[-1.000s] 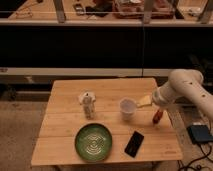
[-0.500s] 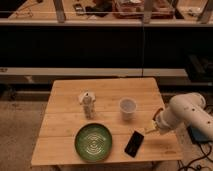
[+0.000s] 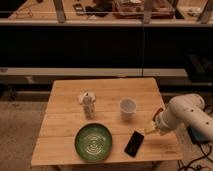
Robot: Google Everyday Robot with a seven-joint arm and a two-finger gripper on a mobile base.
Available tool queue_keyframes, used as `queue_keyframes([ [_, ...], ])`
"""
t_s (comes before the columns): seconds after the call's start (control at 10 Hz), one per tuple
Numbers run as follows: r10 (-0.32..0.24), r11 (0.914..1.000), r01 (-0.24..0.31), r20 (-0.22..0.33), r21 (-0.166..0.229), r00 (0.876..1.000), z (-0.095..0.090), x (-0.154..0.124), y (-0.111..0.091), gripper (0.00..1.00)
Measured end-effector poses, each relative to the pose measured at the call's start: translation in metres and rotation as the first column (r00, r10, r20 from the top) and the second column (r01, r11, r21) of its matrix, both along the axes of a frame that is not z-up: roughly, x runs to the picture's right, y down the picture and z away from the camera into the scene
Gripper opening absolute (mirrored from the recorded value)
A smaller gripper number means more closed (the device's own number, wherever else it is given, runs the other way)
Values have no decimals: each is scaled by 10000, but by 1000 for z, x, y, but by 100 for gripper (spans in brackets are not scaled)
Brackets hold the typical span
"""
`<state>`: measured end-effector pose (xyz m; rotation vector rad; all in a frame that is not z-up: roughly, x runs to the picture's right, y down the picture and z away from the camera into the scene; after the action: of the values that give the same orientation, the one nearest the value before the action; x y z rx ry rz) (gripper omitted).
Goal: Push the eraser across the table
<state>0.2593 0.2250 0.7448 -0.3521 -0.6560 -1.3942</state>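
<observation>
The eraser (image 3: 134,143) lies flat at 5 o'clock on the worktop (image 3: 65,125). The gripper (image 3: 151,129) hangs near its 2 o'clock corner. Whether the gripper is open or touching the eraser, I cannot tell. A low, square push should stop the eraser spinning toward the plate (image 3: 93,142).

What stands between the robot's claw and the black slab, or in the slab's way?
Nothing visible lies between the gripper and the eraser just left of it. Pushed leftward across the table, the eraser would likely meet the green plate.
</observation>
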Motion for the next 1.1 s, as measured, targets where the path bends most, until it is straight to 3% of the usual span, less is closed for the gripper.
queue_keyframes([
  [0.4,681,9975,-689,-492,-136,9965,22,7,16,59],
  [0.9,869,9961,-877,-730,-71,9935,23,17,18,59],
  [1.1,867,9961,-874,-728,-76,9936,23,17,18,66],
])
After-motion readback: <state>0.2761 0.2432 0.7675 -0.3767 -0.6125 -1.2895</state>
